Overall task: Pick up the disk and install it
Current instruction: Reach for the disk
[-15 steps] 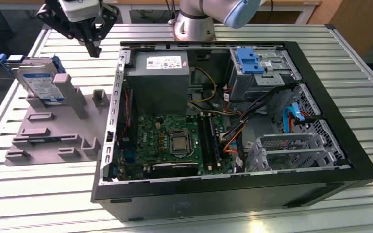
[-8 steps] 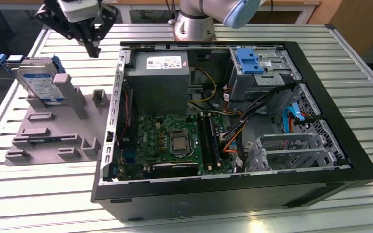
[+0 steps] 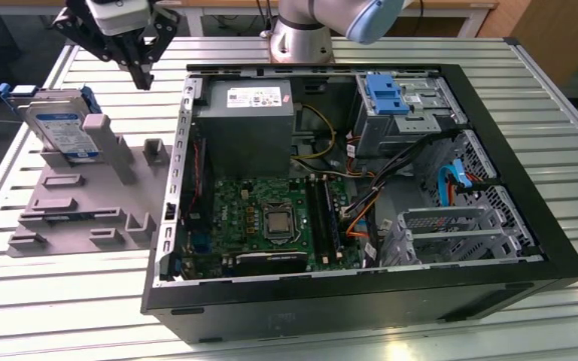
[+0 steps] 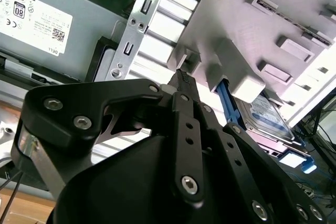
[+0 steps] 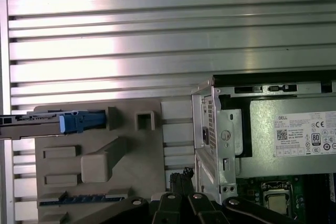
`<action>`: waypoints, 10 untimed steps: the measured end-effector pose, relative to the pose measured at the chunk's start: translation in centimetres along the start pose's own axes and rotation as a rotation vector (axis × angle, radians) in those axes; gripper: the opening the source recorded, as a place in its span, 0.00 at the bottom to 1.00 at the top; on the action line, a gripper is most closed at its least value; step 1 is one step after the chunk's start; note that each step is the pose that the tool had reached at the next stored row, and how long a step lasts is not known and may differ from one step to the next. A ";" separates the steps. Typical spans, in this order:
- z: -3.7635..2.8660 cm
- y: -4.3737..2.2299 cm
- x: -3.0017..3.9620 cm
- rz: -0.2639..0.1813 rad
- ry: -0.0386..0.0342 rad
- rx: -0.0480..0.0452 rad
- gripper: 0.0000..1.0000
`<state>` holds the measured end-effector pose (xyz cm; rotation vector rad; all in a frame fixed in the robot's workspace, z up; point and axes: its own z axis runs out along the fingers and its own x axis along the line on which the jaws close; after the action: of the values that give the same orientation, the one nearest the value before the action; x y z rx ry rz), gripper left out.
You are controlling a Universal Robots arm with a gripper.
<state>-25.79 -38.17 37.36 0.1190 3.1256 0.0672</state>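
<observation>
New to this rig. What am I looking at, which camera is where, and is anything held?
One robot arm stands at the far side of a slatted metal table. The exterior view looks down on the whole bench; both wrist views ride on the arm and look past its gripper. On the table lies an open computer case, power supply and motherboard exposed. On the exterior view's left, a grey holder plate keeps the disk standing on edge. The fingers are shut on nothing and hang near the plate and the case's edge, apart from the disk.
</observation>
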 end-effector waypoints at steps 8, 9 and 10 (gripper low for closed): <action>0.08 0.05 0.29 0.000 0.0004 0.0000 0.11; 0.09 0.06 0.33 0.000 0.0005 0.0000 0.11; 0.09 0.07 0.37 0.000 0.0006 0.0001 0.11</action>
<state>-26.15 -38.07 37.26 0.1189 3.1262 0.0670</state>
